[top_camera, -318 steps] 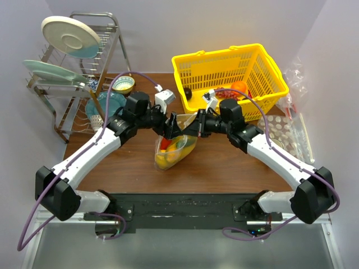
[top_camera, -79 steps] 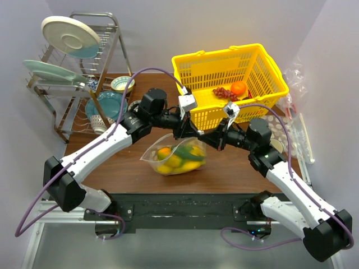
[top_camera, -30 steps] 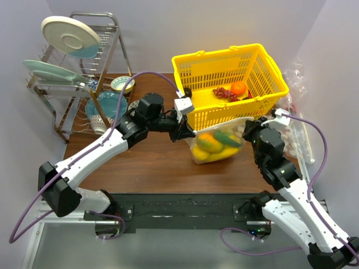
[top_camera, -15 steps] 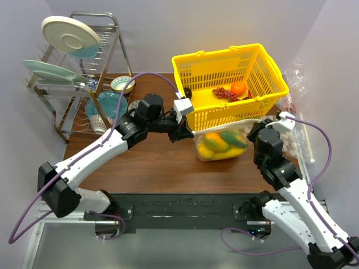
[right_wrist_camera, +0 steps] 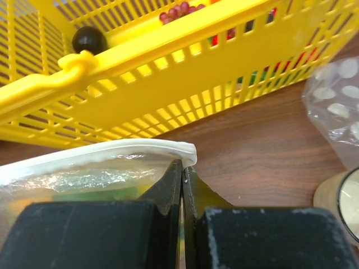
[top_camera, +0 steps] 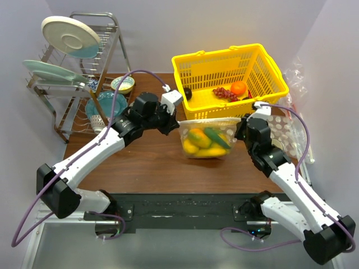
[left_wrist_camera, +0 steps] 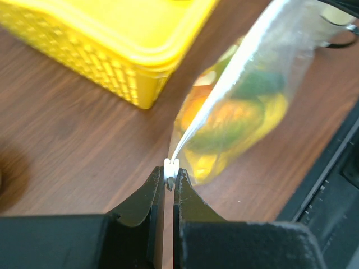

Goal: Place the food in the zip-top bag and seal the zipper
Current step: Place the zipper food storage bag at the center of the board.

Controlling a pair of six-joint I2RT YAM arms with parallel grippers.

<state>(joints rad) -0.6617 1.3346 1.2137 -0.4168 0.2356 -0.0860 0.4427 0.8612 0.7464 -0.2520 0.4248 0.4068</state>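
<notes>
The yellow basket (top_camera: pixel 230 75) walls off the zip-top bag (top_camera: pixel 206 141) at 12 o'clock, just beside its top edge. The left pincer (top_camera: pixel 176 124) occupies its 9 o'clock end, the right pincer (top_camera: pixel 240 125) its 3 o'clock end. Bare surface (top_camera: pixel 140 168) lies open from 5 to 8 o'clock.

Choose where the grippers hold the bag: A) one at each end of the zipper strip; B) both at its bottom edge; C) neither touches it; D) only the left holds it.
A: the left gripper and the right gripper each pinch one end of the zipper on the zip-top bag.
</notes>
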